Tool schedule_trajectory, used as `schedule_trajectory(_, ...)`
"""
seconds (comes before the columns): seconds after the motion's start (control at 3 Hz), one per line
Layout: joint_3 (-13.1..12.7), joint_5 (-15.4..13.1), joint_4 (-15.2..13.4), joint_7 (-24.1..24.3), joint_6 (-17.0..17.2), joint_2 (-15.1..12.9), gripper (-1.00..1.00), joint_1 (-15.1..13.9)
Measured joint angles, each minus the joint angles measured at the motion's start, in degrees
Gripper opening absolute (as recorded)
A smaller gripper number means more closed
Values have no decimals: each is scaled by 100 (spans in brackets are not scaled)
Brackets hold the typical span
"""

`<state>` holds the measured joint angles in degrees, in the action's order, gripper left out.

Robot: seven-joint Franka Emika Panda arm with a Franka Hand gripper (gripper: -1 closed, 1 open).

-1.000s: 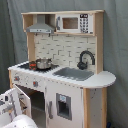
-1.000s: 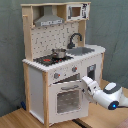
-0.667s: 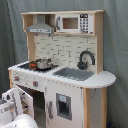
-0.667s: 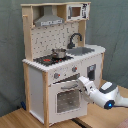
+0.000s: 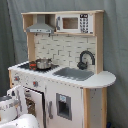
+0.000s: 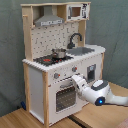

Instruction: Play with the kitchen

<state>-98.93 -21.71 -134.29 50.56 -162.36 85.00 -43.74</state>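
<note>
The kitchen (image 6: 62, 65) stands on a wooden floor against a grey curtain, upright, front facing the arm. The gripper (image 6: 76, 81) sits right at the top edge of the oven door (image 6: 64, 95), just under the knobs (image 6: 56, 75), likely pushing the door closed. Its fingers are spread; cannot tell whether they touch the door. In the first exterior view the gripper (image 5: 16, 95) shows low at the first exterior view's left, beside the oven. A small pot (image 5: 43, 63) rests on the stove; the black faucet (image 5: 85, 58) stands behind the sink (image 5: 74, 73).
</note>
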Motion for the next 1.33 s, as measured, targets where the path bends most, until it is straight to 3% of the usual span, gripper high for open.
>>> schedule_trajectory(0.33,336,0,71,-416,-127,-1,100,-183)
schedule_trajectory(1.0,396,-5,-374,-893,215,-2,100,959)
schedule_trajectory(1.33,544,-7,-649,-1329,306,8,100,1438)
